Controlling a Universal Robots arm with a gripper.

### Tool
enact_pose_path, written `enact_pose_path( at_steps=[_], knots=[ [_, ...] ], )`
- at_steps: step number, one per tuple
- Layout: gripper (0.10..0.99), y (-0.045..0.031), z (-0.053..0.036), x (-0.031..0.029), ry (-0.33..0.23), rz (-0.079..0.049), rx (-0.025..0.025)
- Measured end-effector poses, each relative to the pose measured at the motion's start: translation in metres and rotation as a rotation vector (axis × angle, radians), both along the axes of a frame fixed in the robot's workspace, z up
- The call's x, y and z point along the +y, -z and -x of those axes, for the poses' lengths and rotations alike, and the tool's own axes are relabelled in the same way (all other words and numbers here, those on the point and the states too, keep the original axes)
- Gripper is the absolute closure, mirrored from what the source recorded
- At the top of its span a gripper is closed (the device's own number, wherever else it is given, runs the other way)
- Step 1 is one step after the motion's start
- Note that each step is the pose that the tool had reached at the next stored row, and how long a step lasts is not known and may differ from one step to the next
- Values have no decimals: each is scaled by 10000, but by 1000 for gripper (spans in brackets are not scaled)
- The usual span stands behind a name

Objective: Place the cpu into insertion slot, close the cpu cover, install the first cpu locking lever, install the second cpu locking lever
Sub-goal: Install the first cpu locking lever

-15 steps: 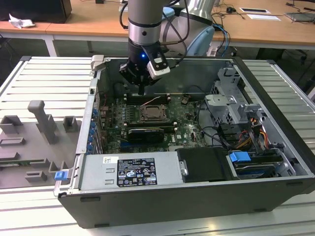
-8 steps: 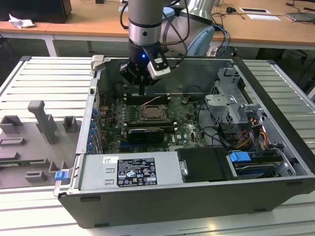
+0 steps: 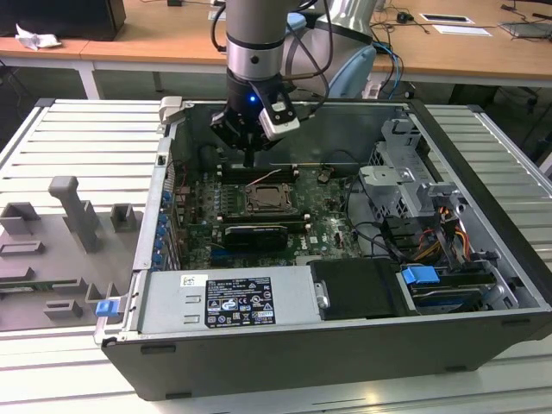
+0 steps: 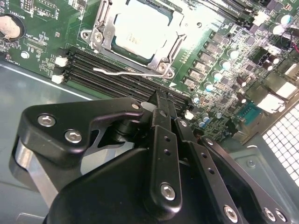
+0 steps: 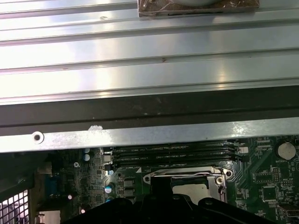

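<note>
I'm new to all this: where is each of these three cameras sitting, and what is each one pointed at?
Exterior view: off the arm, above the open computer case, looking down at the arm and its gripper over the green board.
Second wrist view: rides on the arm, looking past the black gripper at the cpu in the insertion slot.
First wrist view: rides on the arm, facing the case wall and ribbed table.
Shared: all three show the insertion slot.

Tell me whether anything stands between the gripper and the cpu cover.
A locking lever does. The gripper hangs above the memory slots, beside the socket, and the cpu cover lies closed over the cpu with the raised locking lever between them.
</note>
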State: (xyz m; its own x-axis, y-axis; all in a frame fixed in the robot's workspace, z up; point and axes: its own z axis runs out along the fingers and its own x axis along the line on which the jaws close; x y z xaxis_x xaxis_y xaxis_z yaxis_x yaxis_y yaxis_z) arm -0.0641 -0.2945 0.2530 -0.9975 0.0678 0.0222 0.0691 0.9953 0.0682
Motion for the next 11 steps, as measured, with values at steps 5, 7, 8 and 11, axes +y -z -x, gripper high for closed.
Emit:
enact_pose_path(
  at_steps=[5, 7, 8, 11],
  knots=[
    [980, 13, -11, 0, 0, 0, 1],
    [980, 28, -15, -2, 0, 0, 1],
    [980, 30, -16, -2, -1, -1, 1],
    [980, 35, -19, -2, 0, -1, 1]
  ],
)
